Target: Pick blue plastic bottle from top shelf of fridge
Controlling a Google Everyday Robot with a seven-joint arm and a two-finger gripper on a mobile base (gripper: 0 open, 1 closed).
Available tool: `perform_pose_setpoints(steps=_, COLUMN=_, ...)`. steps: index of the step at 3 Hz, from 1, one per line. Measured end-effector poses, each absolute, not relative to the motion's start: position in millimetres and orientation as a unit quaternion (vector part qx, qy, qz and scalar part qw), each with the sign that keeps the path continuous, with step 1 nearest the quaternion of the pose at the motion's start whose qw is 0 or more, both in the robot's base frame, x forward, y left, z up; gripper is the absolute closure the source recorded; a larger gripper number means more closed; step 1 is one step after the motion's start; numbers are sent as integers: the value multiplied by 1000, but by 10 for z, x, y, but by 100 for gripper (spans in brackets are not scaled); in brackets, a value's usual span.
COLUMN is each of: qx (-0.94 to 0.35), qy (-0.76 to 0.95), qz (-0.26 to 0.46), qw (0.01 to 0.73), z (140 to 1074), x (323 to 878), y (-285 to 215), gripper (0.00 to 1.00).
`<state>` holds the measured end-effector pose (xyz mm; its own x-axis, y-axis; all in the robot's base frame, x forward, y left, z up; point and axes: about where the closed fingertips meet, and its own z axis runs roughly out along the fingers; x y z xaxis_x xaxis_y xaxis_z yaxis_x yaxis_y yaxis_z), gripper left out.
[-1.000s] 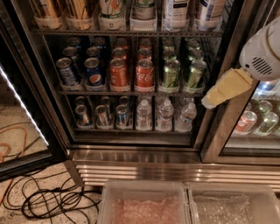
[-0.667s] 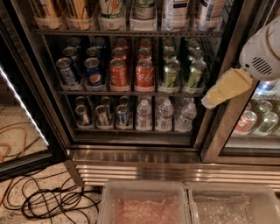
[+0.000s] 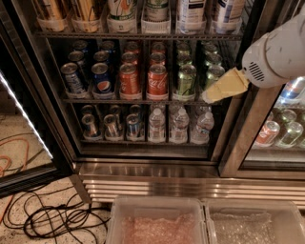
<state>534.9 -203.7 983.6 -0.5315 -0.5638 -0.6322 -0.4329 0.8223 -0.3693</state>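
The fridge (image 3: 143, 167) stands open in front of me, with wire racks of drinks. The top shelf (image 3: 138, 35) runs along the upper edge, with clear holders for tall bottles and cans. Only the lower part of the blue plastic bottle (image 3: 225, 10) shows, at the right end of that row, next to a white bottle with a dark label (image 3: 190, 10). My gripper (image 3: 223, 86), tan fingers on a white arm, hangs at the right in front of the middle shelf. It is below the blue bottle, points down-left, is open and holds nothing.
Soda cans (image 3: 157, 78) fill the middle rack; small cans and clear water bottles (image 3: 178, 125) fill the lower one. The door frame (image 3: 248, 128) stands right of the gripper, with a second cooler section behind it. Two plastic bins (image 3: 157, 221) and black cables (image 3: 57, 219) lie below.
My gripper has moved a little to the left, further in front of the open fridge section. The drinks have not moved.
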Motion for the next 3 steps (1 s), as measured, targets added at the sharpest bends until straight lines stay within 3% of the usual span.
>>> perform_pose_setpoints(steps=3, qx=-201, qy=868, qz=-53, qw=451, z=9955, x=5513, y=-1988, gripper=0)
